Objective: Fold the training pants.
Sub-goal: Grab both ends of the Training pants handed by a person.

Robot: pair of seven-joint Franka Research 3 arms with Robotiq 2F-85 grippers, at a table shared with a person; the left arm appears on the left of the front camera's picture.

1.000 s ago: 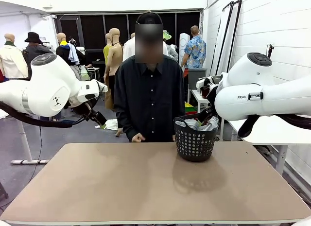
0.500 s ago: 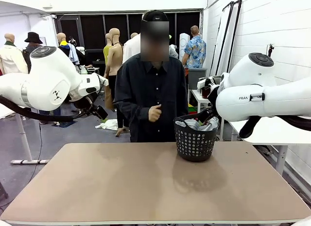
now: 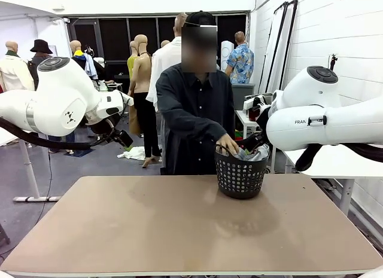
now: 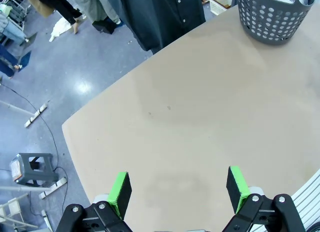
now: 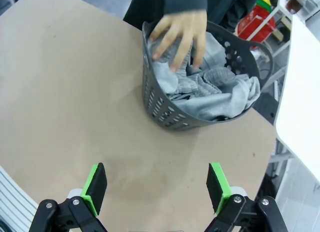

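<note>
Step in hand: getting the garment out, folding not yet begun. The training pants (image 5: 212,95) lie bunched in the black mesh basket (image 5: 162,112), light grey jersey heaped above the rim and spilling over it toward 3 o'clock in the right wrist view. The basket stands on the counter (image 3: 179,230) at about 1 o'clock from its middle in the front view, close to the far edge. The person stands at 12 o'clock across the counter and reaches down into the basket; the person's hand (image 5: 180,37) rests with spread fingers on the cloth at the 11 o'clock side of the heap. Whether it has a grip on the cloth I cannot tell. The right hand (image 5: 156,184) hangs above bare counter with its green pads wide apart and nothing between them, the basket at 12 o'clock ahead of it. The left hand (image 4: 177,184) is likewise wide and empty over the counter's 9 o'clock part, the basket far off at 1 o'clock in its view. Judgement: the next move calls for the pants to be lifted clear and spread flat on the open counter at 6 o'clock of the basket, legs straightened, before either hand can take an edge.
</note>
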